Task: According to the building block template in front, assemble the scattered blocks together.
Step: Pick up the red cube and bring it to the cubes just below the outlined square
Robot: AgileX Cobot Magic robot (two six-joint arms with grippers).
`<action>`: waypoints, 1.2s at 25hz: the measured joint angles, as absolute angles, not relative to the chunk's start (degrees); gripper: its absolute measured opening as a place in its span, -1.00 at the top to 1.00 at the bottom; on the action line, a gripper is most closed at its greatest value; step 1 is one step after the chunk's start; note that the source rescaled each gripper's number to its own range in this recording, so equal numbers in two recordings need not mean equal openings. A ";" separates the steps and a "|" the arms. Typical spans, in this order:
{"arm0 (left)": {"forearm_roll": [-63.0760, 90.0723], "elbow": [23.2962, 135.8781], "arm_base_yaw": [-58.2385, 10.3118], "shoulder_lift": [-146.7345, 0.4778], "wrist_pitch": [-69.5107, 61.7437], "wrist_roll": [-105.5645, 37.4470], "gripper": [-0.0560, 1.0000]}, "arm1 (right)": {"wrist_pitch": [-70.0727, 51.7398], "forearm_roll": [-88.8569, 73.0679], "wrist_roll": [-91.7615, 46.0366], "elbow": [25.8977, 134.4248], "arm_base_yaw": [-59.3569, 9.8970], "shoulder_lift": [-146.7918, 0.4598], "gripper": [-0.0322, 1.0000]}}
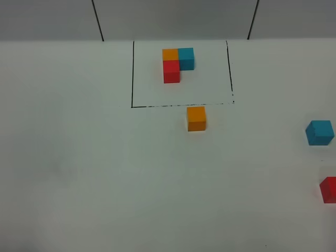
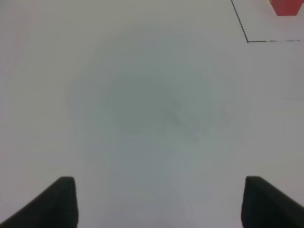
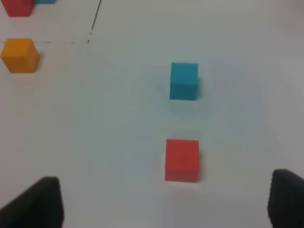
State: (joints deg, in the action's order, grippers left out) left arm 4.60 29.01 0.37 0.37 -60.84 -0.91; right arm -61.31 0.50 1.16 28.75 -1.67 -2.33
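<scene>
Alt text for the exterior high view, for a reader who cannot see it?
A white table holds an L-shaped template of orange, blue and red cubes inside a black outline at the far middle. An orange cube sits just outside the outline's near edge; a blue cube and a red cube lie far right, the red one cropped.

Nothing to read here: no lettering, number, label or brand shows in any of the three views. The one drawn mark is a thin black outline (image 1: 133, 73) on the white bench (image 1: 79, 173), a plain line around the building block template (image 1: 171, 64), and it spells nothing. The cube faces that show are flat colour only.
</scene>
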 joint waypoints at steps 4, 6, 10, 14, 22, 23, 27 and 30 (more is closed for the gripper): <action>4.60 29.01 0.37 0.37 -60.84 -0.91 -0.20 | -61.31 0.50 1.16 28.75 -1.67 -2.33 -0.51; 4.60 29.01 0.37 0.37 -60.84 -0.91 -0.20 | -61.31 0.50 1.16 28.75 -1.67 -2.33 -0.51; 4.60 29.01 0.37 0.37 -60.84 -0.91 -0.20 | -61.31 0.50 1.16 28.75 -1.67 -2.33 -0.51; 4.60 29.01 0.37 0.37 -60.84 -0.91 -0.20 | -61.31 0.50 1.16 28.75 -1.67 -2.33 -0.51; 4.60 29.01 0.37 0.37 -60.84 -0.91 -0.20 | -61.31 0.50 1.16 28.75 -1.67 -2.33 -0.51; 4.60 29.01 0.37 0.37 -60.84 -0.91 -0.19 | -61.31 0.50 1.16 28.75 -1.67 -2.33 -0.51; 4.60 29.01 0.37 0.37 -60.84 -0.91 -0.19 | -61.31 0.50 1.16 28.75 -1.67 -2.33 -0.51; 4.60 29.01 0.37 0.37 -60.84 -0.91 -0.18 | -61.31 0.50 1.16 28.75 -1.67 -2.33 -0.51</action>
